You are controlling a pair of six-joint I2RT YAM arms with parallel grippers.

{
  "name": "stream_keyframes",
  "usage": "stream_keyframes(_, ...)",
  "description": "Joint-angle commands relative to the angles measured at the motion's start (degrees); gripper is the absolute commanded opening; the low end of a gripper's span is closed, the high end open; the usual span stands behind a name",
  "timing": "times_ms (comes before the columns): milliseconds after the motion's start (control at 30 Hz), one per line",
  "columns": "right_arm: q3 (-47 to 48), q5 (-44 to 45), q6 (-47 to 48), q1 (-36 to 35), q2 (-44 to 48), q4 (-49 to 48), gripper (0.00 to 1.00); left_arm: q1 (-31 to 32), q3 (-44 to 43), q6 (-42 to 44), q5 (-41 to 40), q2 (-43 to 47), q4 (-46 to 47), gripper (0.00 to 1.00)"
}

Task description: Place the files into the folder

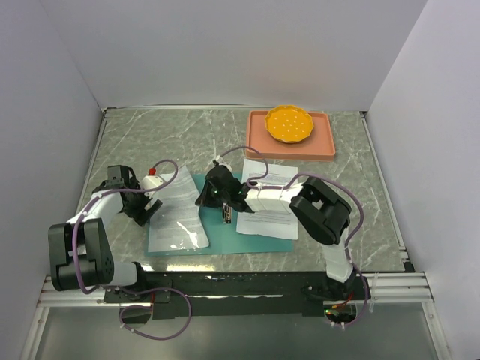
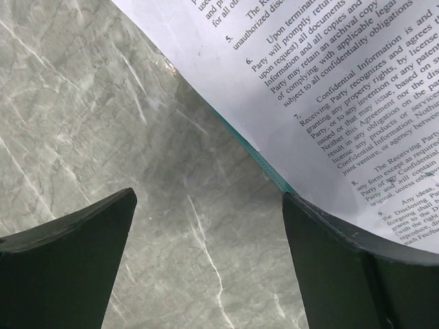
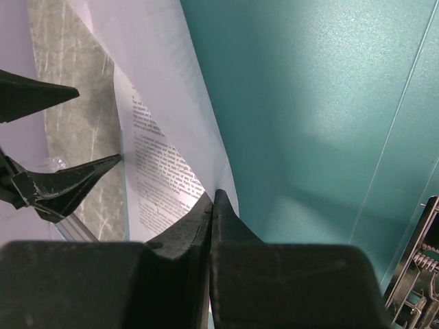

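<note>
The teal folder (image 1: 225,238) lies open and flat near the table's front edge. One sheet of the files (image 1: 174,214) rests on its left half, with its right edge curled up. More sheets (image 1: 268,206) lie on the right half. My right gripper (image 1: 223,204) is over the middle of the folder (image 3: 309,103), its jaws shut, and the tips (image 3: 213,195) pinch the raised edge of the left sheet (image 3: 154,151). My left gripper (image 1: 144,204) is open over bare table (image 2: 209,233) at the folder's left edge (image 2: 264,163). Its right finger (image 2: 357,267) is at the left edge of that sheet (image 2: 329,89).
A salmon-pink tray (image 1: 326,146) holding a yellow-orange dish (image 1: 289,123) stands at the back right. A small red cable fitting sits on the left arm. The folder's dark clip (image 3: 418,267) is near my right gripper. White walls close in the marble table (image 1: 150,135).
</note>
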State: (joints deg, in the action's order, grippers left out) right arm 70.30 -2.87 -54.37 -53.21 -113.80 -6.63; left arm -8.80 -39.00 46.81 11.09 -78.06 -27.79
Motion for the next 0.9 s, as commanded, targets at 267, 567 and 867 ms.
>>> stream_keyframes(267,-3.2,-0.3,-0.3,-0.5,2.6,-0.4,0.0,0.6,1.7,-1.7,0.9,-2.3,-5.7,0.96)
stream_keyframes(567,-3.8,-0.7,0.1,-0.8,3.0,0.0,0.0,0.5,1.1,-2.7,0.8,-2.3,-5.1,0.96)
stream_keyframes(867,-3.8,-0.6,3.3,-1.1,4.5,4.9,0.38,-0.9,-4.0,-4.4,1.4,-3.1,-7.4,0.96)
